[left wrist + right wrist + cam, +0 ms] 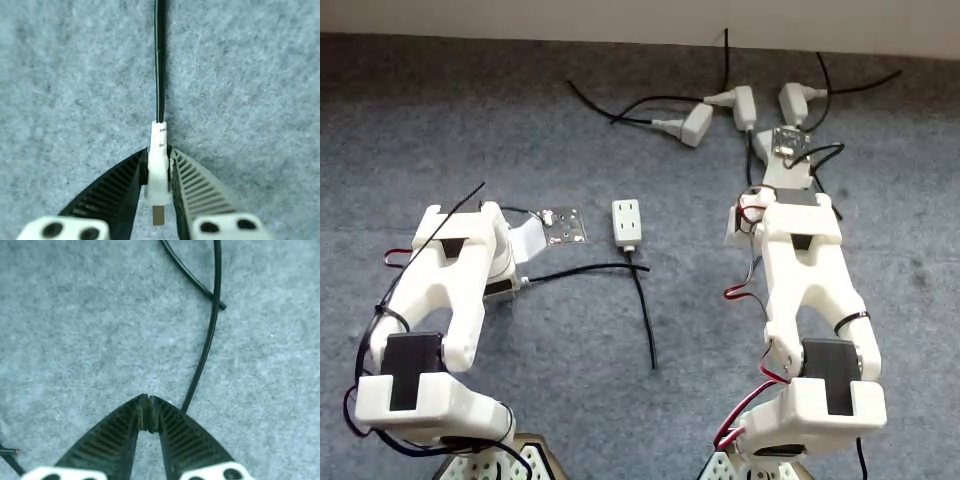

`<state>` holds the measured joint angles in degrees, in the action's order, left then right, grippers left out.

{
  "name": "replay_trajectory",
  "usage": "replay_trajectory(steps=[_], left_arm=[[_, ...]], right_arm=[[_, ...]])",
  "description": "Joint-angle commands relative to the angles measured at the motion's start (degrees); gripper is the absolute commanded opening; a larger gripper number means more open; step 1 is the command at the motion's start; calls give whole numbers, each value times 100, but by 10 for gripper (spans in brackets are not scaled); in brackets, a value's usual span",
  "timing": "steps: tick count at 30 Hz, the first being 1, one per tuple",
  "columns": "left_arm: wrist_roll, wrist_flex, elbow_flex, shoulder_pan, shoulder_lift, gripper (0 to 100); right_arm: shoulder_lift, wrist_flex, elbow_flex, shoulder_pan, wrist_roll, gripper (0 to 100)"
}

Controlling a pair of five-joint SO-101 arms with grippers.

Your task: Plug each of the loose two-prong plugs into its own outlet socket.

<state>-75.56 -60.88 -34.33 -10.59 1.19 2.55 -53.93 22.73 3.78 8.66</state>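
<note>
Left of centre in the overhead view, the left arm (450, 290) has its jaws clenched on a white two-prong plug (159, 145), with the black cord (160, 60) trailing away over the grey counter (60, 75). A white outlet (627, 222) lies near the frame's middle. The right arm (805, 270) reaches toward three loose plugs (740, 105) at upper right, jaws pinched together on nothing. Likely trouble: the slim plug twisting in so narrow a pinch, or the unbraced outlet sliding when pushed
</note>
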Motion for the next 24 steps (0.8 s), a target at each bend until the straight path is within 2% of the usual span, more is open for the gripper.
replay_trajectory(steps=[1,6,8,12,18,24], left_arm=[[-149,18,13,-48,-48,70],[-642,-422,101,4,-75,38],[-396,-404,356,101,-75,2],[941,-202,1332,514,-75,6],[3420,-123,2695,1631,-101,6],[5081,-114,3187,2615,-1051,6]], right_arm=[[-31,127,-242,-22,62,6],[-22,295,-224,-31,62,6],[-22,295,-224,-31,62,6],[-22,303,-224,-48,62,6],[259,312,-268,-48,62,6],[602,523,-251,-57,62,6]])
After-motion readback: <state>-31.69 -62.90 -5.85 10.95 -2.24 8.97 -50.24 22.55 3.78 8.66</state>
